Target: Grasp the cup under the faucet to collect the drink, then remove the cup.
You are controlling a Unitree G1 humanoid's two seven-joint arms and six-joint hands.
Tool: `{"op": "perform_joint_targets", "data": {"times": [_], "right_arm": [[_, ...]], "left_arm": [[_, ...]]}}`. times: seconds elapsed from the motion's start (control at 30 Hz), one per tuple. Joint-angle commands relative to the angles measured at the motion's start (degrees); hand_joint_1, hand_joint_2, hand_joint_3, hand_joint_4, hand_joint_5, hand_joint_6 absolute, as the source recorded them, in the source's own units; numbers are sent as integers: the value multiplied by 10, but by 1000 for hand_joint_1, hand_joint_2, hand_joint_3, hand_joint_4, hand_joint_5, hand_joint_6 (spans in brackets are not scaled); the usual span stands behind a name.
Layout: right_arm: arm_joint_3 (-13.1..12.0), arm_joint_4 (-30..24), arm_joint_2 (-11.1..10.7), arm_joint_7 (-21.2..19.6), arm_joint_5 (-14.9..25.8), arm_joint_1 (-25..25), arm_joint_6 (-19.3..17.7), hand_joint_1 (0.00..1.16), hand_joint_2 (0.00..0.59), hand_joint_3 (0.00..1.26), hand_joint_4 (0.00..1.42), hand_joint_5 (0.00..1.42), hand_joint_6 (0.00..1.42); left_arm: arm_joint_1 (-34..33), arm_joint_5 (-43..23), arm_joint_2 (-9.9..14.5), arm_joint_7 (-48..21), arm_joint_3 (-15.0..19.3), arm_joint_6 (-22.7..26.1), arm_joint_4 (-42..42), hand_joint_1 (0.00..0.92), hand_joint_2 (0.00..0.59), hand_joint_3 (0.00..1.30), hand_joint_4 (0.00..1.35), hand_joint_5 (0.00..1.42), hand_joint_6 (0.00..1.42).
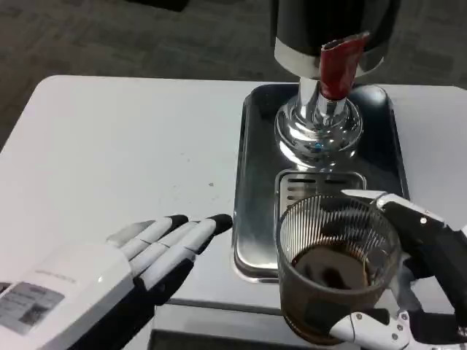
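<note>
Head view: right robot hand (419, 281) grips ribbed clear cup (336, 266) holding dark drink; left robot hand (139, 255) lies released.

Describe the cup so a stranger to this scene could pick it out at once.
Start at the dark dispenser with the red tap at the back of the white table. Follow the steel tray toward the near edge. There the right hand holds the cup: clear, ribbed, with dark drink in it.

There is 1 cup (337, 266), 1 dispenser (328, 44) and 1 tray (255, 182). There are 2 hands: the left hand (146, 251) and the right hand (416, 284).
</note>
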Motion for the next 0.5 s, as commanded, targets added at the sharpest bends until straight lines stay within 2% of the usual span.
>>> {"op": "perform_joint_targets", "data": {"times": [0.03,0.5], "right_arm": [[6,-18,2,-4,1,2,-29,764,249,1034,1209,1410,1424],[28,-21,5,-6,-21,-1,-18,771,255,1036,1209,1410,1424]], "left_arm": [[2,11,-3,-11,9,-9,-15,0,86,0,0,0,26],[19,4,-8,-29,34,-21,-15,0,101,0,0,0,0]]}}
